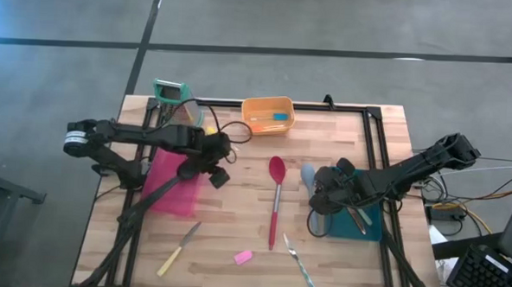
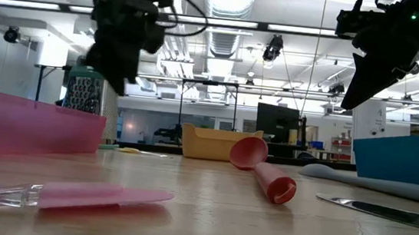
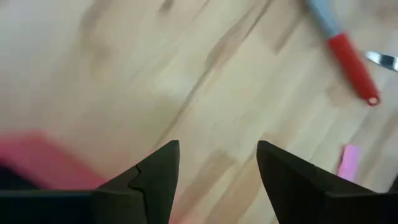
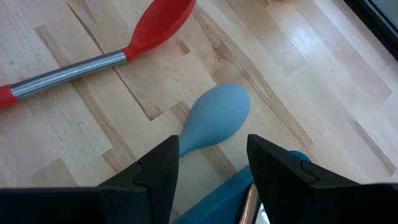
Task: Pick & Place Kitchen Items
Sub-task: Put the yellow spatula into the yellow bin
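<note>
On a wooden table: two long-handled spoons, one red and one pale-blue spoon, plus one pink-bladed tool and one slim metal utensil, all on the red spoon's side of three containers. Those are one pink bin, one blue bin and one orange tub, with one green-topped grater beside the tub. Two dark robot arms reach in.

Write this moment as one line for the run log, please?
left gripper: open, over pink bin's edge | right gripper: open above pale-blue spoon | red spoon: mid-table
</note>
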You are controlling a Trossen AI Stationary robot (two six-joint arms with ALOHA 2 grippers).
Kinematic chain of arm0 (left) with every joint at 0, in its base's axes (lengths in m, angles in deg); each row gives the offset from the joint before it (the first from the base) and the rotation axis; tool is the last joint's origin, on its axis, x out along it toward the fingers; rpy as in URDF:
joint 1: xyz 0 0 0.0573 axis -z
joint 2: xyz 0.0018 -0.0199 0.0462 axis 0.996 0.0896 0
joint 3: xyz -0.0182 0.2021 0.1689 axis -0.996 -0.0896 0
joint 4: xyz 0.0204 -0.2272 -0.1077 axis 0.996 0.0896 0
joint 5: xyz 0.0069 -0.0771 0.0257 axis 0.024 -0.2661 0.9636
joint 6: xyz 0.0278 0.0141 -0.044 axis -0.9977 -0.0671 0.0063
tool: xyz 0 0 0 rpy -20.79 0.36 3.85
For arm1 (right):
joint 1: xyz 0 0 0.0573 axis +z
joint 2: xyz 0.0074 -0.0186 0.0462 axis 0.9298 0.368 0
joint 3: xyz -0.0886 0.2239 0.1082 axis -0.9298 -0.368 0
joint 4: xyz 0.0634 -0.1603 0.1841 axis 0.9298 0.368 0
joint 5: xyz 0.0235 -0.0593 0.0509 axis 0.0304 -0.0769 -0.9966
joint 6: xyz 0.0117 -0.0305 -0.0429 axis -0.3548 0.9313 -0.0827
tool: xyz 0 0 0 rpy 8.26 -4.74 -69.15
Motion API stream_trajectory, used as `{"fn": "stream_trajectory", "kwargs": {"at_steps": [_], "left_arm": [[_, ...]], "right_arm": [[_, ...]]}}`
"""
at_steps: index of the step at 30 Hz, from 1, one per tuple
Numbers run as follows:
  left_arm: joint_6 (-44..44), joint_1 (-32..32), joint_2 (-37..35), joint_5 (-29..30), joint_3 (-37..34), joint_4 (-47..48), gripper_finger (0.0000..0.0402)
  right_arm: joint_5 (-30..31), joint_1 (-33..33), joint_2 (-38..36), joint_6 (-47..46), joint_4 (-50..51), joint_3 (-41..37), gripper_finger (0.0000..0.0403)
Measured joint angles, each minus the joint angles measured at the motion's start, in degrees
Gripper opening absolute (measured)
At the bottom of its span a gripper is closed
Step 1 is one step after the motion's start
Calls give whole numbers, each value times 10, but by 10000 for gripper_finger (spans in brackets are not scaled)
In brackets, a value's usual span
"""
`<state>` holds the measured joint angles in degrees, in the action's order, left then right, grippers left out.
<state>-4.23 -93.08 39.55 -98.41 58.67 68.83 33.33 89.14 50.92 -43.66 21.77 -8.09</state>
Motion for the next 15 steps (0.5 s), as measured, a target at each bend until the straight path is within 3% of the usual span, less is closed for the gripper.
{"fn": "stream_trajectory", "kwargs": {"at_steps": [7, 15], "left_arm": [[-251, -3, 0, 74, 32, -20, 218], [-325, -48, 0, 164, 61, -20, 218]], "right_arm": [[0, 0, 0, 0, 0, 0, 194], [0, 0, 0, 0, 0, 0, 189]]}}
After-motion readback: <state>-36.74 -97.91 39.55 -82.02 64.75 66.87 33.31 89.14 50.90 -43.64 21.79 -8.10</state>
